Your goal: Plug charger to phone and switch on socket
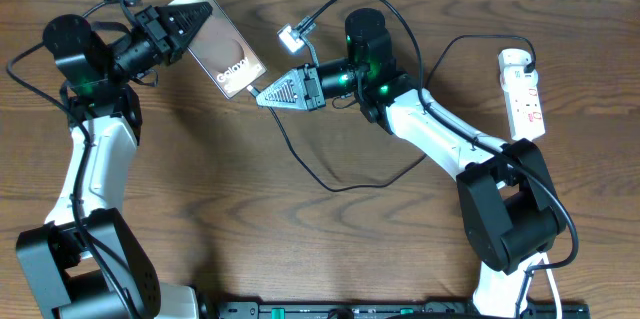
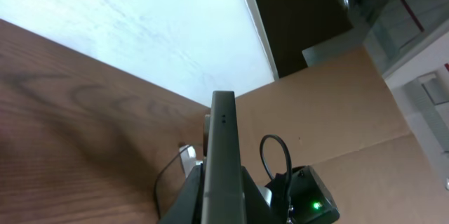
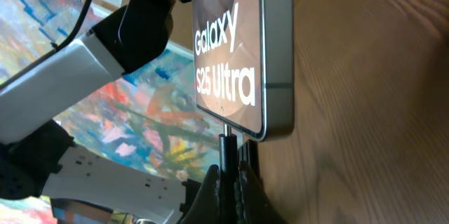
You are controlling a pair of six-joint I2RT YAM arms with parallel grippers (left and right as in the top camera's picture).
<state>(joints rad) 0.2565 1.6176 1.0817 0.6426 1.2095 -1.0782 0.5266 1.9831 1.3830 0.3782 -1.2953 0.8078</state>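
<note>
My left gripper (image 1: 188,21) is shut on the top end of the phone (image 1: 226,55), a bronze slab lettered "Galaxy S25 Ultra" (image 3: 231,48). The left wrist view shows the phone edge-on (image 2: 223,140) between the jaws (image 2: 223,189). My right gripper (image 1: 264,92) is shut on the charger's connector (image 3: 226,147), between the fingers (image 3: 229,185). The connector's tip meets the phone's bottom edge. The charger's thin black cable (image 1: 330,187) loops across the table toward the socket (image 1: 524,94), a white power strip at the far right.
The phone's long edge is held well above the wooden table (image 3: 365,97). The right arm's white links (image 1: 440,134) lie between the phone and the socket. Both arm bases stand at the front edge.
</note>
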